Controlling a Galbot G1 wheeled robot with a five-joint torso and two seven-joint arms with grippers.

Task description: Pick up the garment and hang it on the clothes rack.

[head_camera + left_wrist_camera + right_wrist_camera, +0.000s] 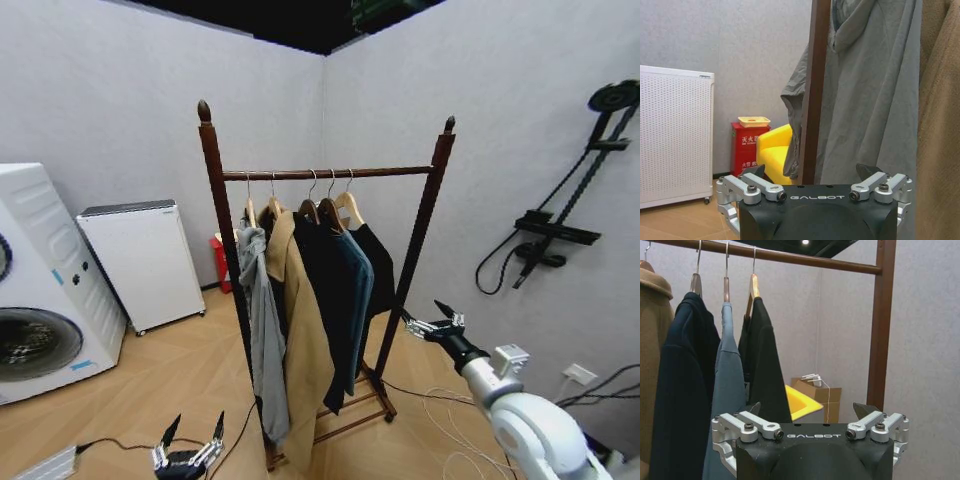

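Hung already at the bar's right end of the clothes rack, the garment; right gripper nearby, fingers spread and empty, left gripper likewise spread, parked low.

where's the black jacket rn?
The black jacket hangs on the clothes rack, last garment at the robot's right end, beside the blue jacket.

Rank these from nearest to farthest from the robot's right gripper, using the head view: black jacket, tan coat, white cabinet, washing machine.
From the right gripper:
1. Black jacket, last on the bar, the gripper's side.
2. Tan coat, further along the clothes rack.
3. White cabinet, beyond the rack's far post.
4. Washing machine, far left edge.
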